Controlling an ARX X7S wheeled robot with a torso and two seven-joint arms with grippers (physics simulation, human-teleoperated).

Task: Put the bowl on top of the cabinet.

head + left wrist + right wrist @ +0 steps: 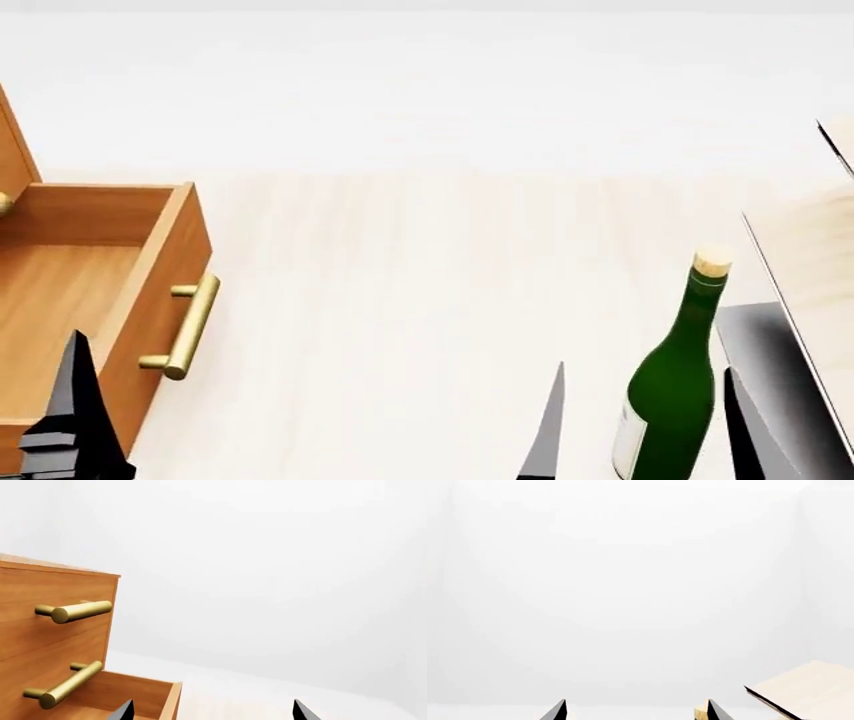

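One drawer of the cabinet stands pulled out at the left of the head view, its wooden floor bare, with nothing seen inside. Two brass handles show on the cabinet front in the left wrist view, the upper handle on a closed drawer and the lower handle just above the open drawer's rim; the head view shows a third handle on the open drawer's face. The cabinet's top edge is visible only as a thin strip in the left wrist view, with nothing seen on it.

The bowl appears in none of the three views.

One green bottle with a cork stopper stands upright on the pale table at the right, between the right gripper's two dark fingertips as the head view frames them; whether they touch it cannot be told. A pale plywood rack with a dark base sits just right of the bottle, and its edge shows again in the right wrist view.

The left gripper hangs over the open drawer, jaws spread wide and holding nothing. The right gripper is likewise spread, with the bottle's cork peeking beside one fingertip.
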